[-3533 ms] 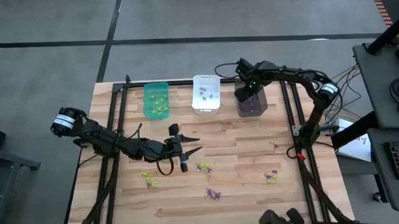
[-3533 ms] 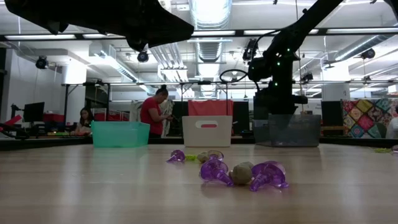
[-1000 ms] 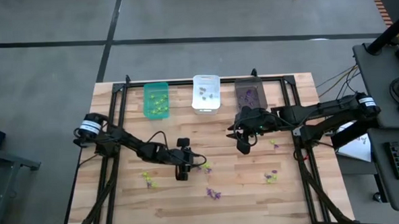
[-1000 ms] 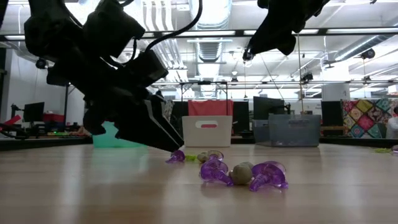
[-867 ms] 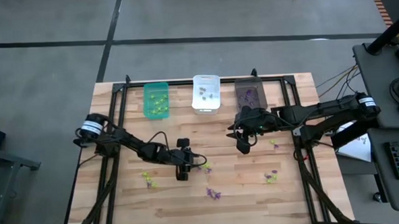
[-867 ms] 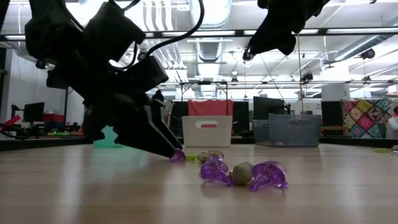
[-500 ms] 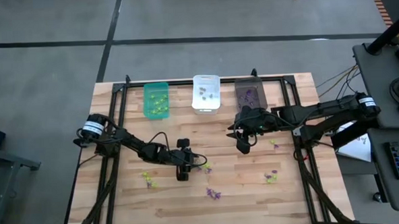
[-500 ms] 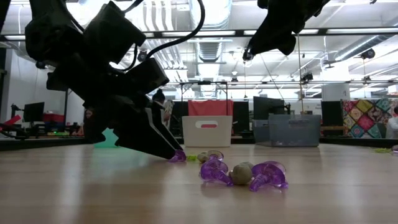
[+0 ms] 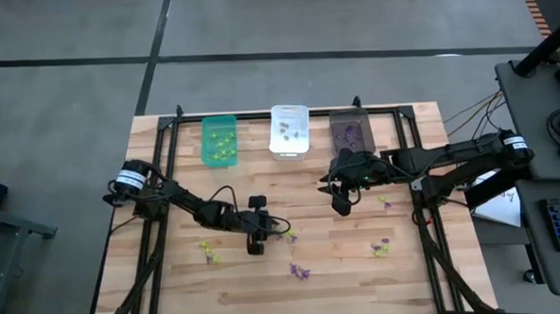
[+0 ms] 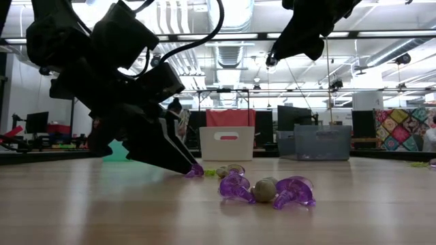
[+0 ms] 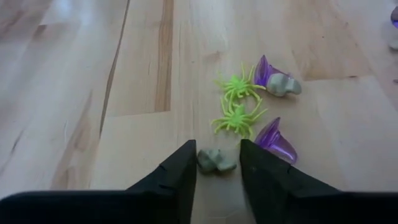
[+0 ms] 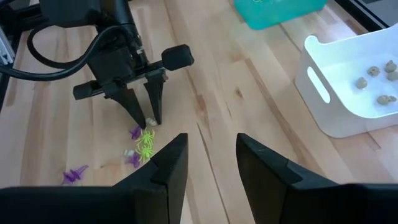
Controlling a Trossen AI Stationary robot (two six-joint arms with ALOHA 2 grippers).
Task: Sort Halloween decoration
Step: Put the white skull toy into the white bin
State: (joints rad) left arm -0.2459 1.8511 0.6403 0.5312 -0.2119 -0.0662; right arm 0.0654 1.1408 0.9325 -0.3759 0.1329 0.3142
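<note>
My left arm stretches low across the table (image 9: pixel 172 275) from its left side toward the middle, wrist tipped down so that the left gripper (image 11: pixel 217 163) points at the wood. Its fingertips (image 10: pixel 185 167) rest on the tabletop, or just above it, and they are narrowly spread, one on each side of a small greyish trinket (image 11: pixel 216 160); I cannot tell whether they touch it. Just beyond that piece lie two yellow-green spiders (image 11: pixel 236 102), one behind the other, with a purple cone (image 11: pixel 275 138) beside the nearer one and another purple cone against a second grey lump (image 11: pixel 283 84) beside the farther one.

My right arm reaches in from the table's right side, elbow out, and holds the right gripper (image 12: pixel 207 158) in the air above the middle of the table, fingers spread and holding nothing, looking down toward my left gripper.

More trinkets are scattered on the near half of the table: a yellow-green one (image 9: pixel 206 246) on the left, a purple pair (image 9: pixel 299 271) near the front, and a mixed pair (image 9: pixel 380 246) on the right. Along the far edge stand the green bin (image 9: pixel 220 141), the white bin (image 9: pixel 289 131) and the dark grey bin (image 9: pixel 351 131), each with a few pieces inside.
</note>
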